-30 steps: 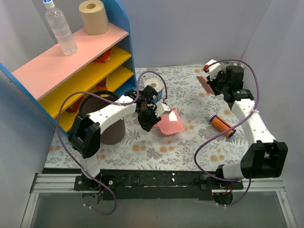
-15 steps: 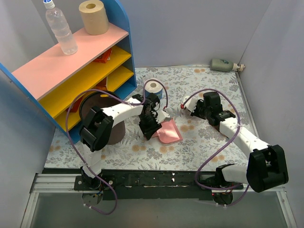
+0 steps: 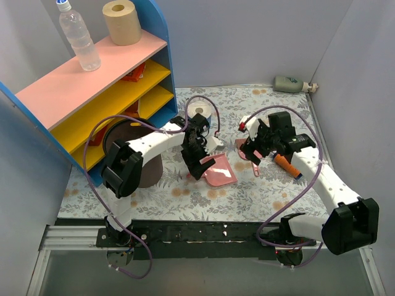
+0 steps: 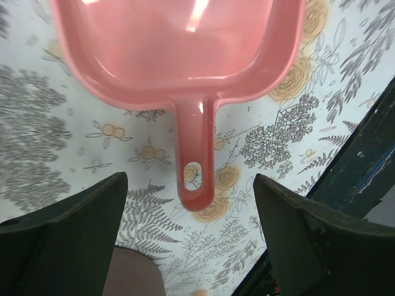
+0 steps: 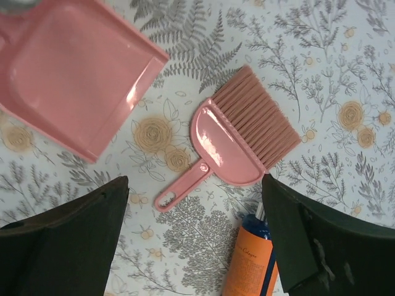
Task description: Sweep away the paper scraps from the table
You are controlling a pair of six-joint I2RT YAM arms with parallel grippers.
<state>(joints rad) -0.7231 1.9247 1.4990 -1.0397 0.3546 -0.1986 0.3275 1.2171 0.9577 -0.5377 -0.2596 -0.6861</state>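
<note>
The pink dustpan (image 3: 222,172) lies flat on the table (image 3: 185,197). Its handle (image 4: 196,166) points between the fingers of my left gripper (image 3: 200,164), which is open and touches nothing. A pink hand brush (image 3: 245,152) lies on the cloth beside the pan's right edge. My right gripper (image 3: 255,147) hovers open above the brush (image 5: 241,139), holding nothing. In the right wrist view the dustpan (image 5: 74,74) is empty, and no paper scraps show in any view.
An orange bottle (image 3: 287,163) lies just right of the brush. A brown bin (image 3: 141,161) stands left of the left arm, below the blue-sided shelf (image 3: 92,86). A white paper roll (image 3: 199,111) sits behind the left gripper. A pale bottle (image 3: 290,83) lies at the back right corner.
Both grippers have opened. The left let go of the dustpan, now flat on the cloth. The right swung in from the back right and let the brush down beside the pan.
</note>
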